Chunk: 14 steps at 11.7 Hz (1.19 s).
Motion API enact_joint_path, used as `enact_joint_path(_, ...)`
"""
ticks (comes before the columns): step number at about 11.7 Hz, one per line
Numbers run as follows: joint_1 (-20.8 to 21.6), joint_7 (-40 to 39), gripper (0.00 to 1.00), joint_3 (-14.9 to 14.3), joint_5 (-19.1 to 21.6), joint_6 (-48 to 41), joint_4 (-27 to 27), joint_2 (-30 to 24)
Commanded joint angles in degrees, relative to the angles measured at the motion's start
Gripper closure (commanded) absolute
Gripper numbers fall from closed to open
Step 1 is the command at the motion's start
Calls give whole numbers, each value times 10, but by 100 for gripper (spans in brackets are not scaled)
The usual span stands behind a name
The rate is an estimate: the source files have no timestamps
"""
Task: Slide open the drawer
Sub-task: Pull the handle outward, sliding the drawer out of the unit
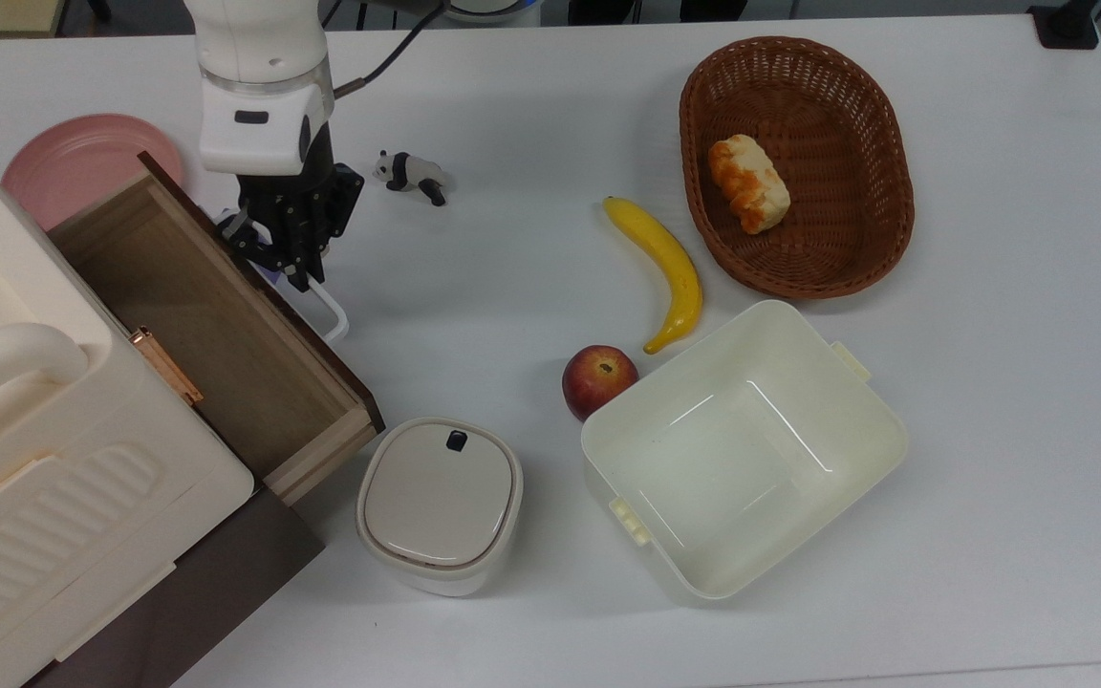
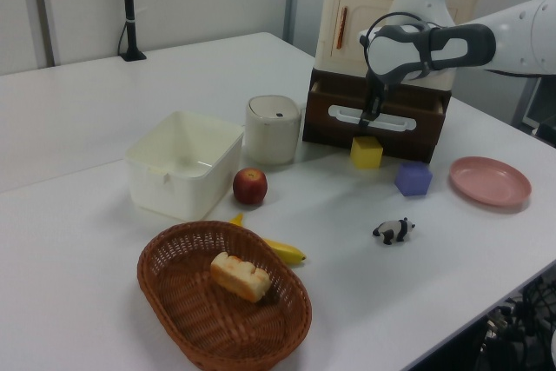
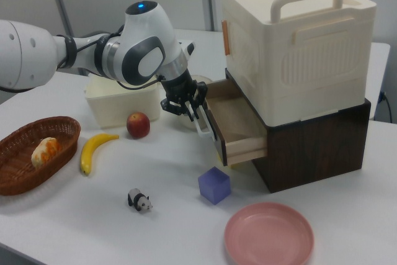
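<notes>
The drawer (image 1: 226,325) is seen part-way out of the dark cabinet under the cream case (image 3: 298,41), on the worktop. The gripper (image 1: 294,272) fingers are closed on its white loop handle (image 1: 326,311). A rigid, light wooden box is judged; the handle's middle is best held.

Banana (image 1: 662,268) lies beside basket (image 1: 880,220), near apple (image 1: 597,379)
</notes>
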Motion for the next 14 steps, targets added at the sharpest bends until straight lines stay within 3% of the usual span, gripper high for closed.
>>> enact_joint_path(1, 25, 10, 98, 6, 2, -14, -41, -42)
enact_joint_path(9, 26, 9, 99, 6, 2, -15, -42, -38)
enact_joint_path(10, 26, 10, 97, 6, 2, -15, -42, -38)
enact_joint_path(12, 26, 12, 80, 6, 2, -16, -40, -38)
enact_joint_path(14, 26, 28, 74, 6, 3, -17, -38, -38)
